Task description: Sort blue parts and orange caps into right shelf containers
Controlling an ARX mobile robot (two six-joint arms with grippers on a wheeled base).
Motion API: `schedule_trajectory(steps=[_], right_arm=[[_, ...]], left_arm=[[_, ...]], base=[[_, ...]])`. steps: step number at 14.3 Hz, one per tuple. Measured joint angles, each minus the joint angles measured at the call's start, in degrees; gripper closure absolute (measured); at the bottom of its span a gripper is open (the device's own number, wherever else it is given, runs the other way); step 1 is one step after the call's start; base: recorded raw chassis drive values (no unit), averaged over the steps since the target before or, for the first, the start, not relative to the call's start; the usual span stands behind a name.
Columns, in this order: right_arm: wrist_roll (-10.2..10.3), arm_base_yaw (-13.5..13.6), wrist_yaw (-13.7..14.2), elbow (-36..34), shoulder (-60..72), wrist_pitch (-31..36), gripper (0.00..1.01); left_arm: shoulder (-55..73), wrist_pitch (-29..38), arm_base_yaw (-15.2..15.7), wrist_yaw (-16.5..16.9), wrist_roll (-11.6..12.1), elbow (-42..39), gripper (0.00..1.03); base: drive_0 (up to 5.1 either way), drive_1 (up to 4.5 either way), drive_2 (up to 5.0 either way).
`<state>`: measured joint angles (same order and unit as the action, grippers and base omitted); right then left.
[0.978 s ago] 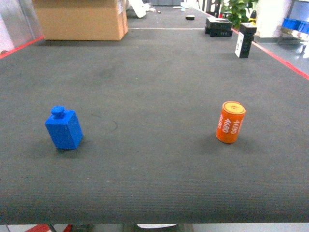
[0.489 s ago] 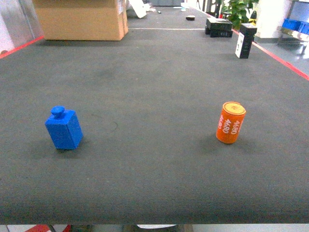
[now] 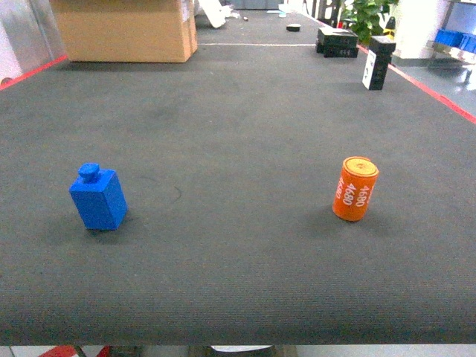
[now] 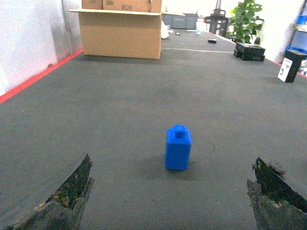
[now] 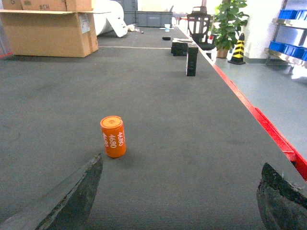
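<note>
Both pincers are spread wide and grasping nothing. The left pincer (image 4: 170, 201) shows only its two worn fingertips (image 4: 67, 196) at the bottom corners of its wrist view, far apart, touching neither the part nor anything else visible. The right pincer (image 5: 180, 196) is the same story: two dark fingertips (image 5: 76, 191) splayed to the frame's corners, bare surface between them. Neither pincer appears in the head view.

Count time. One blue part (image 3: 98, 197), a boxy block with a round knob on top, stands upright on the left side of the dark ribbed surface (image 3: 238, 134). In the left wrist view the blue part (image 4: 178, 148) sits ahead of the open fingertips, near the centreline, well clear of both. One orange cap (image 3: 355, 188), a cylinder with white numerals on its side, stands on the right, leaning slightly, well apart from the blue part. In the right wrist view the orange cap (image 5: 113, 136) lies ahead and toward the left fingertip, not touching it.

Blue containers (image 5: 288, 48) sit on a shelf at the far right, off the surface beyond the red edge line (image 5: 249, 108); they are too cropped to count.

Further back: one large cardboard box (image 3: 123, 30), a potted plant (image 5: 228, 21), a striped cone (image 5: 237, 50), and small black boxes (image 3: 336, 41) near the far edge.
</note>
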<state>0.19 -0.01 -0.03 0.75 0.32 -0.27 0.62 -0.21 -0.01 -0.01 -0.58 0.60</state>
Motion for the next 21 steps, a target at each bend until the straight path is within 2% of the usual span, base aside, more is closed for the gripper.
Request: schedule_trajectory(steps=[14, 15, 16, 17, 18, 19, 20, 21], right_arm=[[0.00, 0.00, 0.02, 0.00, 0.00, 0.02, 0.03], [0.00, 0.00, 0.04, 0.00, 0.00, 0.02, 0.03], [-0.46, 3.78, 8.20, 0.15, 3.87, 3.50, 0.03], [-0.68, 8.66, 16.50, 1.92, 16.26, 14.21, 0.03], [-0.68, 11.04, 18.69, 5.57, 31.56, 26.80, 0.03], [-0.66, 11.61, 17.62, 10.16, 44.11, 36.57, 0.03], [-0.66, 12.15, 15.76, 15.32, 55.84, 43.82, 0.03], [0.04, 12.81, 13.03, 20.55, 67.91, 47.58, 0.03]], left_arm=[[0.02, 0.00, -0.04, -0.31, 0.11, 0.00, 0.05], [3.39, 3.52, -4.59, -11.02, 2.16, 0.09, 0.05], [15.10, 13.29, -10.10, -22.64, 4.61, 1.22, 0.05], [27.52, 23.50, -10.12, -27.12, 6.05, 2.60, 0.05], [42.23, 35.08, -8.39, -24.41, 6.99, 6.84, 0.05], [54.38, 42.80, -6.97, -20.39, 7.02, 12.63, 0.05], [65.09, 46.82, -5.66, -16.83, 6.67, 18.10, 0.05], [75.63, 47.32, -4.52, -14.71, 5.31, 23.23, 0.05]], base=[[0.0, 0.00, 0.0], [0.0, 0.00, 0.0], [0.0, 0.00, 0.0], [0.0, 0.00, 0.0], [0.0, 0.00, 0.0], [0.0, 0.00, 0.0], [0.0, 0.00, 0.0], [0.0, 0.00, 0.0]])
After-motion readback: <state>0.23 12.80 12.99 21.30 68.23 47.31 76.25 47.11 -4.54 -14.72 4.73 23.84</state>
